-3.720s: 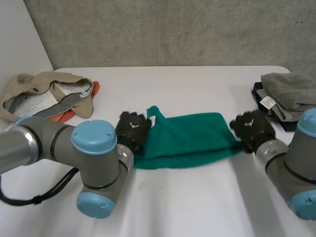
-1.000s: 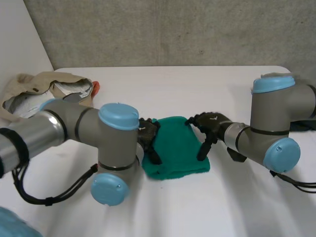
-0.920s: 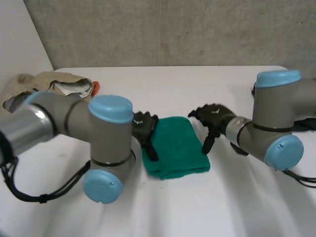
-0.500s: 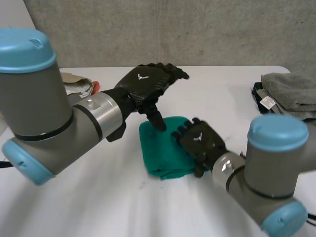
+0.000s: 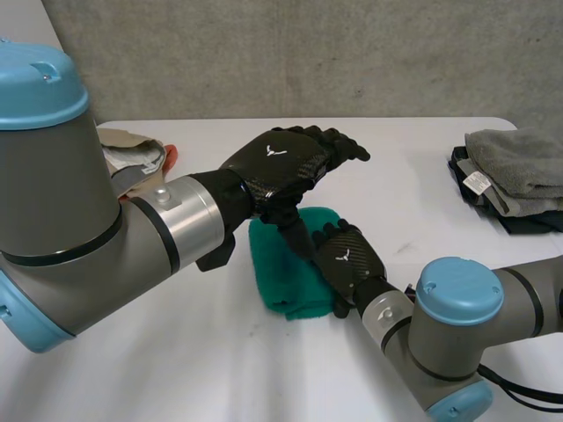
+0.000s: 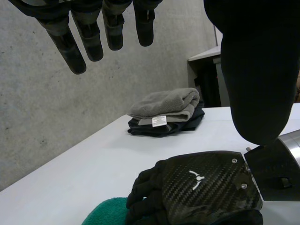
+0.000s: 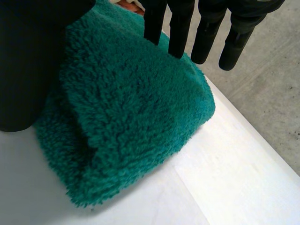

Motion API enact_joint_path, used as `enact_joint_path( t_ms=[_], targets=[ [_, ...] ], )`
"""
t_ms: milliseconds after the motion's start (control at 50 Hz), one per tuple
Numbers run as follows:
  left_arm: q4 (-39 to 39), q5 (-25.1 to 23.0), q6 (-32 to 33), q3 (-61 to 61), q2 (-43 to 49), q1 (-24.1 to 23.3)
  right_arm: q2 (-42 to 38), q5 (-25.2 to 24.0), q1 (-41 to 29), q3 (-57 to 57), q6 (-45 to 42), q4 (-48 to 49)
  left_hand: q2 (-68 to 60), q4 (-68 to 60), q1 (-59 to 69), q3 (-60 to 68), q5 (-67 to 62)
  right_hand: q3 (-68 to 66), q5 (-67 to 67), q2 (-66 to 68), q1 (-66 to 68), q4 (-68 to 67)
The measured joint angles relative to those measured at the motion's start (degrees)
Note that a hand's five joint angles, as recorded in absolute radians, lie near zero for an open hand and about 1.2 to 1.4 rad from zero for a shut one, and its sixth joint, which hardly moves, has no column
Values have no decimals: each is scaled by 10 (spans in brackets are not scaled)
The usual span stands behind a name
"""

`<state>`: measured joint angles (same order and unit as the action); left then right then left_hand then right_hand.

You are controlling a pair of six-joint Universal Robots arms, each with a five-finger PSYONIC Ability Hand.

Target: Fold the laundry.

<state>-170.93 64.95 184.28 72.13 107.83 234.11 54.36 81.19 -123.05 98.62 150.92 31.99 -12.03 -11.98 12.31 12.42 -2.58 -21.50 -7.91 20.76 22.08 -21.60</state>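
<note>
One green towel (image 5: 277,272) is lying folded in the middle of the white table (image 5: 405,149). In the right wrist view its thick, fluffy fold (image 7: 136,108) is sitting just under the fingertips. The left hand (image 5: 286,163) is hovering above the towel with its fingers straight and spread and its thumb pointing down toward the cloth, gripping nothing. The right hand (image 5: 347,255) is lying palm-down on the towel's right edge, its fingers nearly straight and relaxed over the pile, not pinching it. Two other lots of laundry are sitting on the table. One is a folded stack (image 5: 506,198) at the right edge with a grey towel (image 5: 519,158) on top. The other is a loose beige heap (image 5: 132,154) at the left, well apart from the green towel
</note>
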Motion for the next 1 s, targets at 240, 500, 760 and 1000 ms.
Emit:
enact_joint_path(
  t_ms=[240,500,760,1000],
  targets=[
    [-9,2,-2,1,2,0,-14,0,-2,-45,4,5,0,0,0,0,0,-3,-36,2,2,-3],
    [-13,2,-3,2,0,3,-15,2,-2,-93,10,11,0,0,0,0,0,-449,-455,453,389,-468],
    [-47,7,-12,-21,-20,6,52,5,77,-222,91,17,0,0,0,0,0,-449,-455,453,389,-470],
    [-63,7,-38,-17,-26,6,29,-56,319,-327,149,15,0,0,0,0,0,-453,-461,453,389,-471]
  ],
)
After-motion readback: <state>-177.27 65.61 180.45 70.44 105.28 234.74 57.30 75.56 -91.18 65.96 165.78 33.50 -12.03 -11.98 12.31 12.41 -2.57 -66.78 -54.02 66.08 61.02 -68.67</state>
